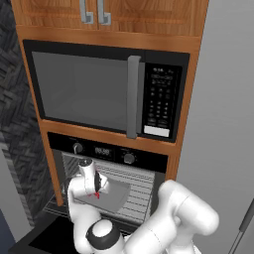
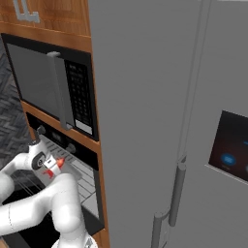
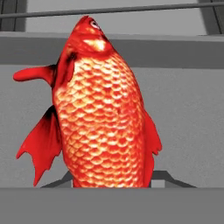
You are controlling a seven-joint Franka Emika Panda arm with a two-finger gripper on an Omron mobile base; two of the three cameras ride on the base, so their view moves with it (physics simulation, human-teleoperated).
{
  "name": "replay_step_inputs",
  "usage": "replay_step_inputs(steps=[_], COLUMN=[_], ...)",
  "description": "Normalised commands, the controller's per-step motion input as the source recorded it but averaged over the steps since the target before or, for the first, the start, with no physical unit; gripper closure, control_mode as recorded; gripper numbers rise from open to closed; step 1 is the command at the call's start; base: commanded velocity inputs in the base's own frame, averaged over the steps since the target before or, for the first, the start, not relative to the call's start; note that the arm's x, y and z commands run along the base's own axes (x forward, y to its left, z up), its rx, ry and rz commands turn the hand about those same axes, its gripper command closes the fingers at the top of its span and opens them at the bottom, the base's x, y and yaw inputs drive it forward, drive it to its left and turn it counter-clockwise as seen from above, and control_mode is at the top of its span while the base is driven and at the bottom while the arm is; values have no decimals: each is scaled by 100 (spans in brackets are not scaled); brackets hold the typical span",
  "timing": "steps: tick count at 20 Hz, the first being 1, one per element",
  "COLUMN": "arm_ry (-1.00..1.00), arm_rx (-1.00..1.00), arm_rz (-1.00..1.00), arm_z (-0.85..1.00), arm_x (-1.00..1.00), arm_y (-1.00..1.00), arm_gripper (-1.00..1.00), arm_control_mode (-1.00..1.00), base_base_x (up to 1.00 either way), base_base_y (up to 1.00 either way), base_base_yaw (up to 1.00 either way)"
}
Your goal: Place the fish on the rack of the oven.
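Inside the open mouth of the oven [image 1: 106, 154], the hand [image 1: 95, 191] hangs just above the flat grey tray [image 1: 111, 196], and it is clamped on the fish [image 3: 103, 113]. From the hand's own camera the fish is big and bright: red-orange scales, head pointing away toward a thin bar across the top, fins spread to both sides, its lower body pinched between the two dark finger tips at the bottom. From the left base camera only a small red spot of fish shows under the hand, over the left part of the tray. That tray lies on the rack [image 1: 141, 191], whose silver wires run bare along the right side. The oven's black control strip sits above, with two round knobs and a small display; the display's writing is too small to read. Higher up, the microwave [image 1: 106, 89] has a black keypad with rows of buttons, and its labels blur beyond reading. To the right stands a tall grey fridge [image 2: 164, 121].
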Motion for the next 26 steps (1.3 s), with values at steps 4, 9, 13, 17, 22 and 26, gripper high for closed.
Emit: replay_step_inputs(steps=[4, 9, 13, 17, 22, 26], arm_ry=[0, -2, -6, -11, -2, 0], arm_rx=[0, 0, 0, -3, -3, 0], arm_rz=[0, 0, 0, 0, 0, 0], arm_z=[-27, -34, -8, 0, 3, 57], arm_x=[0, -1, -1, -3, -17, -46], arm_y=[16, 31, 21, 18, 19, 4], arm_gripper=[100, -100, -100, -100, -100, -100], arm_control_mode=[-100, -100, -100, -100, -100, -100], base_base_x=[0, 0, 0, 0, 0, 0], base_base_y=[0, 0, 0, 0, 0, 0], base_base_yaw=[0, 0, 0, 0, 0, 0])
